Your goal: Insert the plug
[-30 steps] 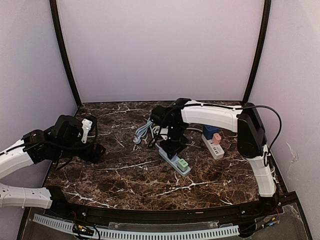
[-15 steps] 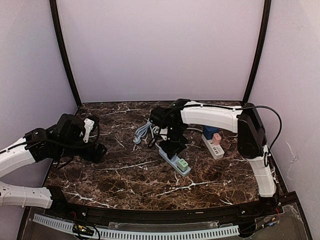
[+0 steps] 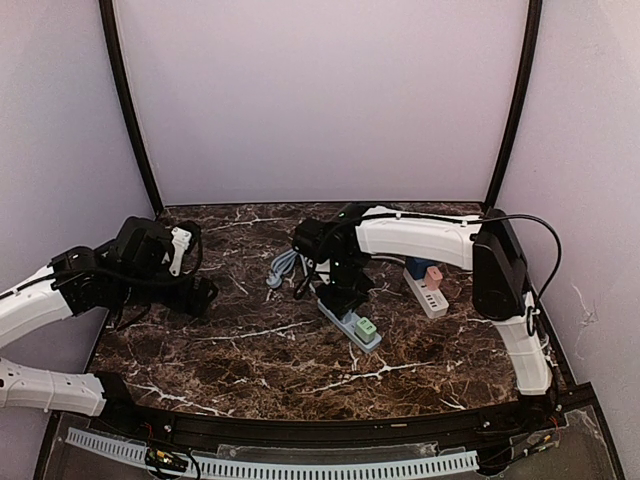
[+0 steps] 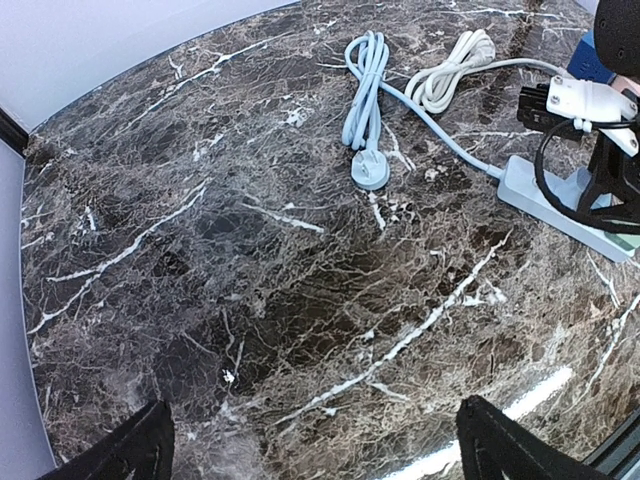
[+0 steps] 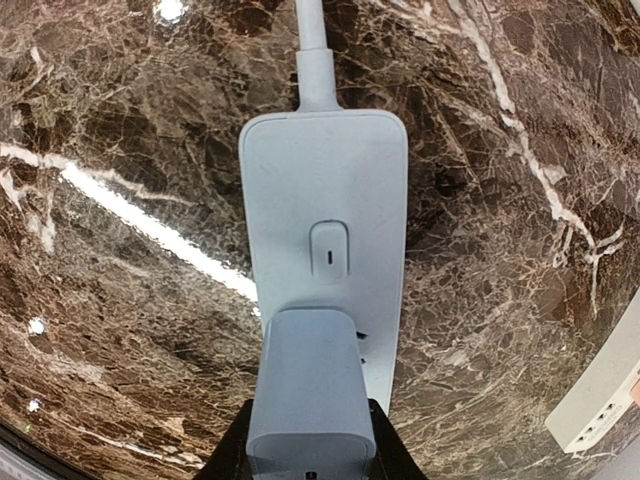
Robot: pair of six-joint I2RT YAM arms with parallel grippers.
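The right gripper (image 3: 346, 288) is held over the middle of the table (image 3: 250, 360), its fingers closed on a pale grey-blue plug (image 5: 310, 390). In the right wrist view the plug is seen from above, clamped between the two dark fingers (image 5: 232, 452) at the bottom edge. It is set against the top face of the grey-blue power strip (image 5: 322, 200), just in front of the strip's rocker switch (image 5: 328, 252). Whether the pins are fully seated in a socket cannot be told, since the plug body covers them.

The power strip (image 3: 350, 325) lies flat at the table's centre, angled from the middle toward the near right corner. A green plug (image 3: 366, 327) is seated in its near end. From its far end a light blue cable (image 4: 365, 90) is led to a bundled coil toward the far edge, with its own flat plug lying on the marble. A white coiled cable (image 4: 455, 70) is laid just beside that bundle.

A second, white power strip (image 3: 428, 295) is placed near the right edge, with a pink plug (image 3: 434, 276) and a blue adapter (image 3: 420, 262) on it.

The left gripper (image 3: 197, 296) is held above the left side of the table, well apart from the strip. Its fingers (image 4: 130, 452) are spread wide with nothing between them, and mostly bare marble is seen below.
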